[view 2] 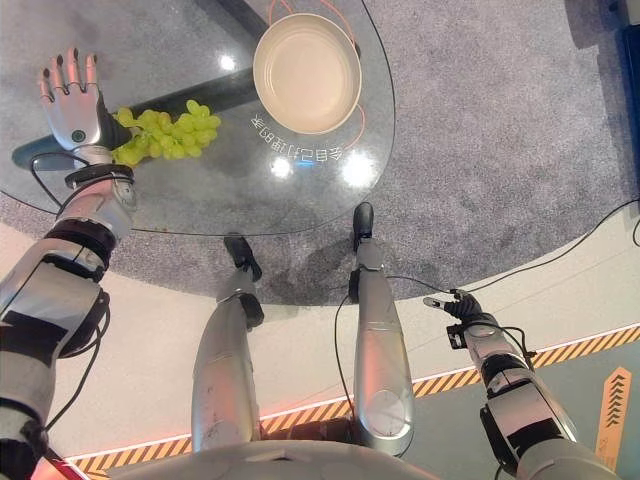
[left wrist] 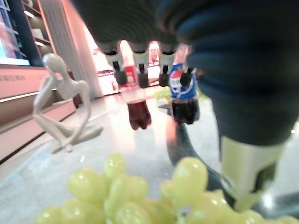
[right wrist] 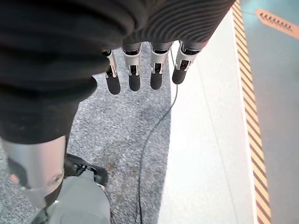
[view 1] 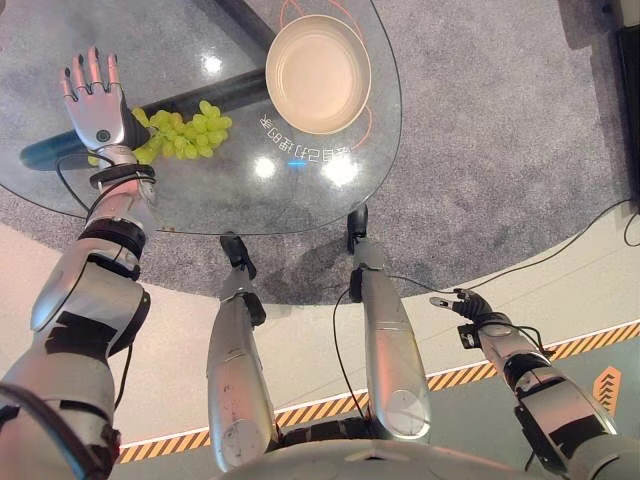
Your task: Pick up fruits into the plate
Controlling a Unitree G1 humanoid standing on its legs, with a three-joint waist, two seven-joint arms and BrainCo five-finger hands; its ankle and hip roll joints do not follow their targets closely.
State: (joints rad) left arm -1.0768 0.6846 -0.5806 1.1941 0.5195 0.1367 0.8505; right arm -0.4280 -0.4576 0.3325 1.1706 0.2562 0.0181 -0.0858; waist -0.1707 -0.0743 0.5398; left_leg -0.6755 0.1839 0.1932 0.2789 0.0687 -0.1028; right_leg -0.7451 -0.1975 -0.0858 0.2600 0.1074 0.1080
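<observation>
- Left robot hand point(view 1: 97, 100) hovers with fingers spread, holding nothing, just beside the green grapes point(view 1: 185, 131) on the glass bench point(view 1: 200, 205).
- Cream plate point(view 1: 318, 73) sits well apart.
- Right robot hand point(right wrist: 140, 70) hangs low off the bench, fingers straight, holding nothing.

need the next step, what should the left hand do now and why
Probably lower and curl the fingers round the grapes: the left hand is open above the glass table beside them, and the plate holds nothing yet.
</observation>
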